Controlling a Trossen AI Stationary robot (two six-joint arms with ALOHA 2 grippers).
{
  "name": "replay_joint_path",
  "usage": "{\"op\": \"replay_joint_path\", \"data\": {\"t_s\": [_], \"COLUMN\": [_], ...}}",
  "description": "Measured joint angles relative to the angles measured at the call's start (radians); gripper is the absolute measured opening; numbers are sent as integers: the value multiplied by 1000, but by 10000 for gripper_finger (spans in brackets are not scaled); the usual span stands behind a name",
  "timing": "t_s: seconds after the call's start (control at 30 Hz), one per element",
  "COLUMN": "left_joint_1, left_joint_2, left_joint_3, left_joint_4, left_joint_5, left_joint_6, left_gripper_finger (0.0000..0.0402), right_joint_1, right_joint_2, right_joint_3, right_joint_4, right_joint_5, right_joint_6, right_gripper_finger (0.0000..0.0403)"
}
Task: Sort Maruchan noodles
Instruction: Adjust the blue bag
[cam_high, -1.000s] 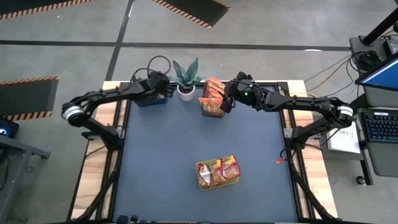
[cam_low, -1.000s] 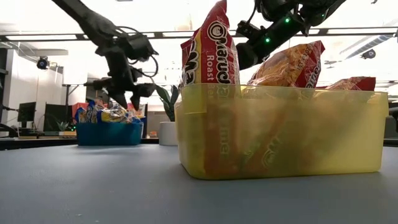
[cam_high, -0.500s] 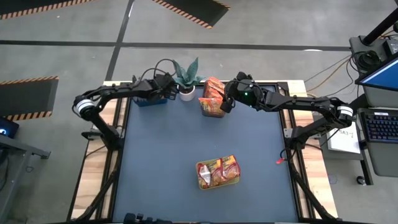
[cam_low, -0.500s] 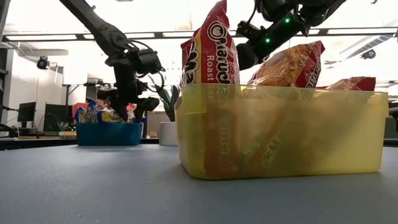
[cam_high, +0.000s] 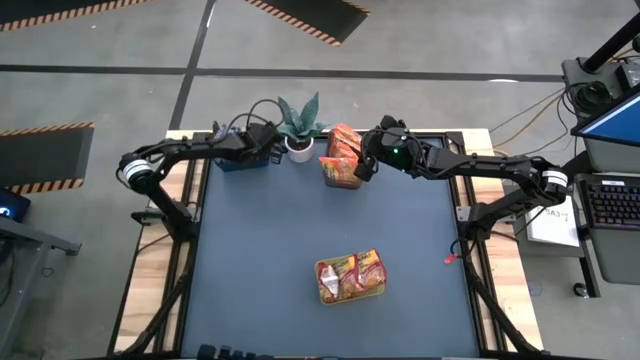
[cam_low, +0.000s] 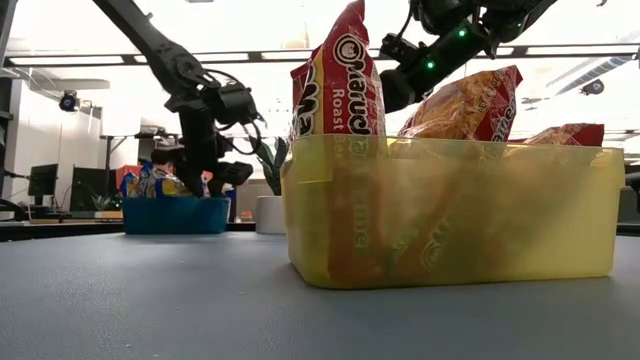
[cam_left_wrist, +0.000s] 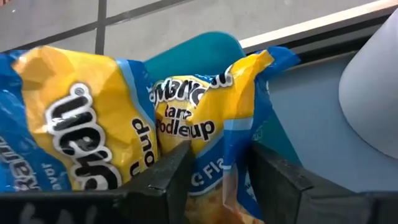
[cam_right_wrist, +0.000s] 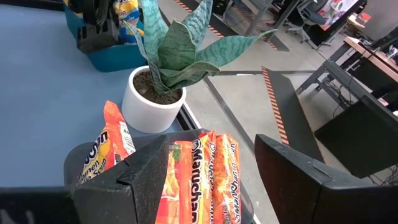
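Yellow-and-blue Maruchan packets (cam_left_wrist: 68, 124) sit in the blue bin (cam_high: 232, 163) at the table's far left. My left gripper (cam_left_wrist: 219, 152) is down in this bin (cam_low: 175, 215), closing on one of these packets (cam_left_wrist: 211, 118). Orange packets (cam_right_wrist: 205, 180) stand on edge in the dark clear bin (cam_high: 340, 182) at the far middle. My right gripper (cam_right_wrist: 211, 146) hangs open just above them (cam_high: 345, 150), touching nothing. Red packets (cam_low: 345, 80) stand in the yellow-green bin (cam_low: 450, 210) near the table's front (cam_high: 350, 292). My left gripper is closing on a yellow-and-blue packet between its two fingers, low on the packet's body (cam_left_wrist: 205, 177). It comes from above, pointing down into the blue bin. The crumpled free end (cam_left_wrist: 261, 62) stands up past the fingertips, beside another packet of the same kind.
A spiky plant in a white pot (cam_high: 299, 130) stands between the blue bin and the dark clear bin, close to both grippers (cam_right_wrist: 155, 93). Open dark mat (cam_high: 300, 220) stretches from the far bins to the yellow-green bin.
My left gripper has come down toward the blue bin. My right arm has kept still over the dark clear bin.
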Motion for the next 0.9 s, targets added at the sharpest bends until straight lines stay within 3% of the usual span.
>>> {"op": "replay_joint_path", "data": {"t_s": [0.17, 0.37, 0.53, 0.9], "left_joint_1": [0, 0, 0, 40], "left_joint_2": [0, -1, -17, -180], "left_joint_3": [-30, -32, -28, -25], "left_joint_4": [43, 45, 40, 14], "left_joint_5": [15, 62, 83, 84], "left_joint_6": [0, 3, 10, 36], "left_gripper_finger": [103, 10, 2, 0], "right_joint_1": [0, 0, 0, 0], "right_joint_2": [0, 0, 0, 0], "right_joint_3": [0, 0, 0, 0], "right_joint_4": [0, 0, 0, 0], "right_joint_5": [0, 0, 0, 0], "right_joint_6": [0, 0, 0, -4], "right_gripper_finger": [226, 226, 226, 226]}}
